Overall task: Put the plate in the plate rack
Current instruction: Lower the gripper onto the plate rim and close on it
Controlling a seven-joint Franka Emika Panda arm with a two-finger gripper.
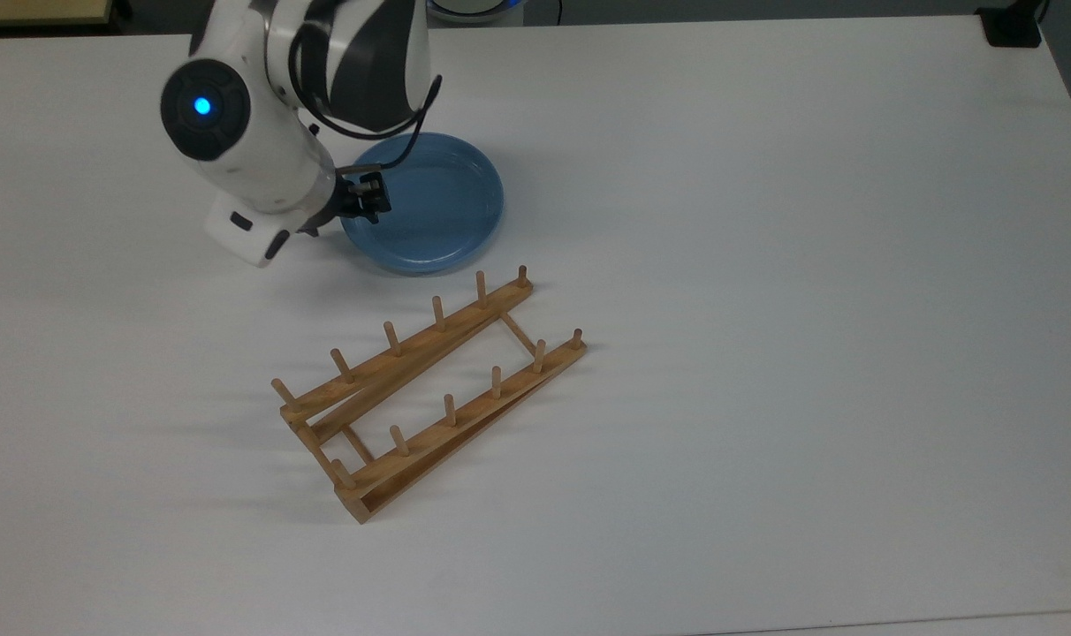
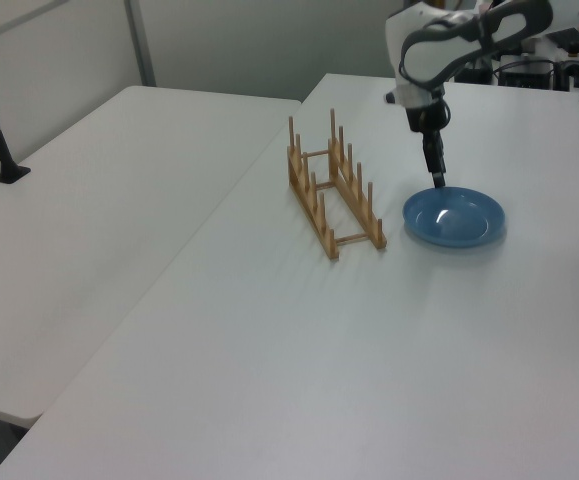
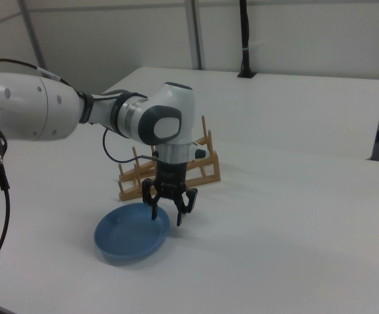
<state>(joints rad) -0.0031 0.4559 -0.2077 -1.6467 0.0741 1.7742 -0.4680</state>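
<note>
We see the hand, fingers apart, straddling the rim of the blue plate lying on the table beside the plate rack; no writing is legible.

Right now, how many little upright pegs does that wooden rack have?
12 on the plate rack: six along the rail nearer the plate, six along the other rail. None seems hidden in the top view.

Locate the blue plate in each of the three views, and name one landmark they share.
Top view: plate upper centre-left, above the rack.
Left view: plate right of centre, right of the rack.
Right view: plate lower left, in front of the rack.
Shared landmark: the wooden plate rack.
</note>
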